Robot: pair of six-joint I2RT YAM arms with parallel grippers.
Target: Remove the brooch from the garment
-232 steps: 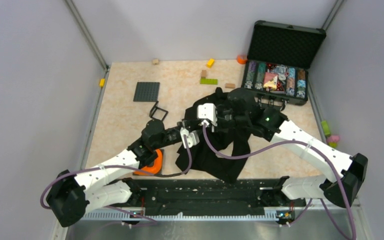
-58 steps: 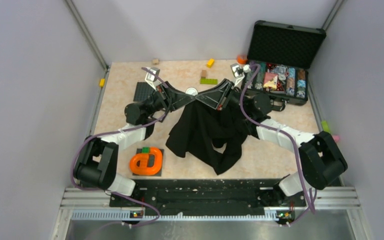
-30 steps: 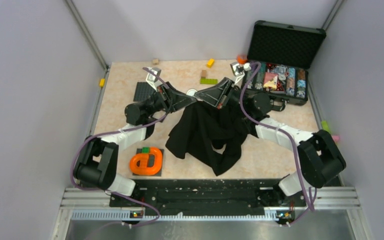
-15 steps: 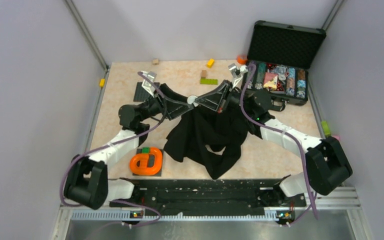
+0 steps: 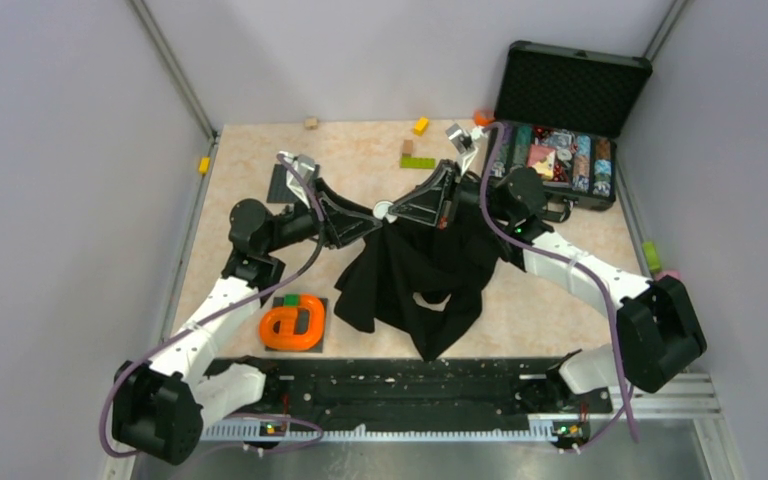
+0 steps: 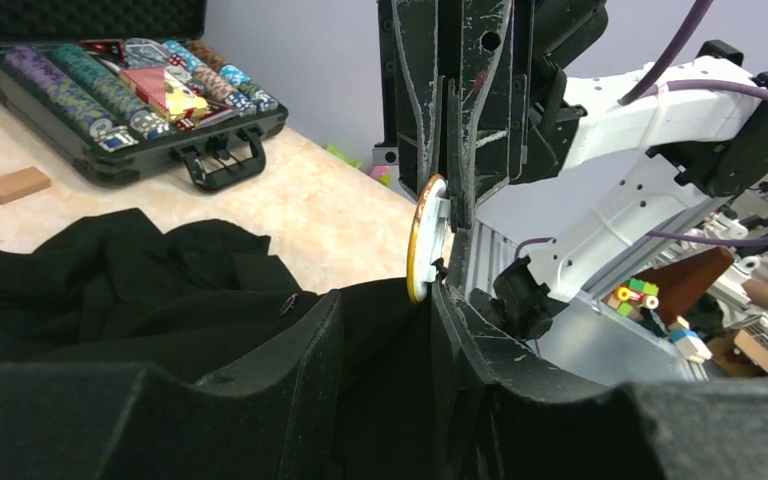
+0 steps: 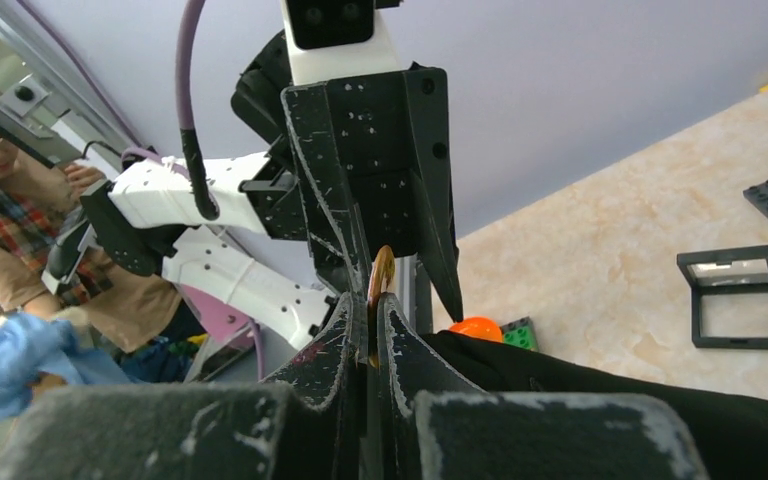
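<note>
Brooch [image 6: 425, 240]: one, pinched by right hand [image 7: 370, 310] (seen edge-on); left hand [image 6: 387, 300] spread beside it; one garment [image 5: 420, 270].

Both arms stretch forward and angle inward until their tips meet, the left gripper [image 5: 368, 216] parted, the right gripper [image 5: 398, 210] clamped on the brooch [image 5: 382, 211].

Nothing legible is showing in any of the three views: no word, brand, number or sign is standing out on any surface. The chips [image 6: 70, 85] lying in the open case [image 6: 80, 160] near the table's far right corner are showing only coloured edge stripes. Whatever print is sitting on the pieces packed beside them is coming through too small and blurred to read.
</note>
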